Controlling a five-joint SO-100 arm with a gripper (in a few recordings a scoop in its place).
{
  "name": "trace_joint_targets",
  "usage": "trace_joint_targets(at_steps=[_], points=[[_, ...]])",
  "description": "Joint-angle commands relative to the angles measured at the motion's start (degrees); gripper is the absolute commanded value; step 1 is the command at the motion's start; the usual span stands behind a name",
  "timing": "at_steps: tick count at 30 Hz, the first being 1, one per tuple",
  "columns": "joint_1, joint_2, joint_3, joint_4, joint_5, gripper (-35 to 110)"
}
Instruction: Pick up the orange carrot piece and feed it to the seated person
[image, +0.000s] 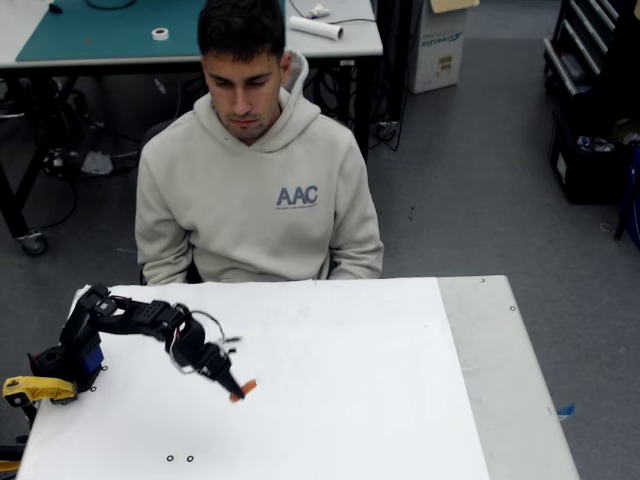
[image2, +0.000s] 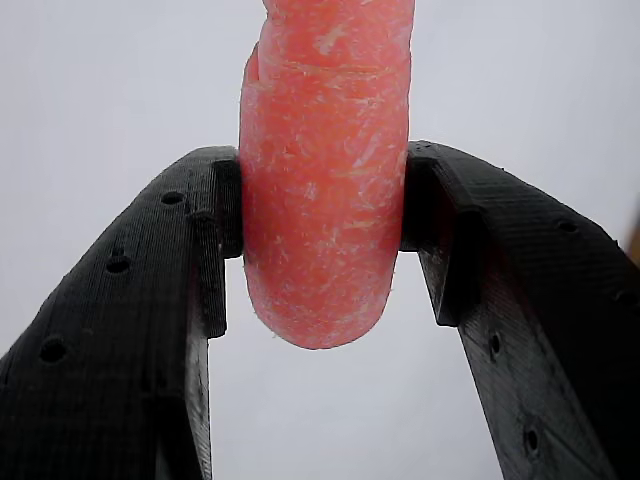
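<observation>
Fixed cam high over desk's (image: 330, 330) near edge, looking down and across to the seated person (image: 258, 170) at far edge, wide shot – wrist cam v. close, between gripper (image2: 322, 225) fingers, shared: gripper tip, white desk top

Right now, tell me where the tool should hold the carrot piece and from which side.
Keep the hold the wrist view shows: the tool pinches the carrot piece across its rounded sides, one finger on each flank, near one end. The cylinder's narrow width fits between them; its length sticks out past the fingertips.
</observation>
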Motion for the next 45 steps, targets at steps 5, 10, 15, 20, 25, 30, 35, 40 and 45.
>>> trace_joint_targets(at_steps=[5, 10, 15, 20, 25, 30, 35, 40, 45], points=[[-11.5, 8.7, -16.4, -0.4, -10.9, -3], [-18.5, 8.7, -21.6, -0.4, -14.3, -3], [-25.5, 5.4, -28.7, -0.4, -16.2, -3], [-31.6, -2.5, -40.4, -0.4, -17.0, -3], [-36.7, -10.5, -55.1, -0.4, -17.0, -3], [-39.4, -12.7, -55.5, -0.5, -16.3, -3], [-41.7, -12.6, -55.8, -0.5, -16.3, -3], [-43.2, -12.6, -55.9, -0.6, -16.2, -3], [-44.6, -13.4, -55.7, -5.9, -11.0, -3]])
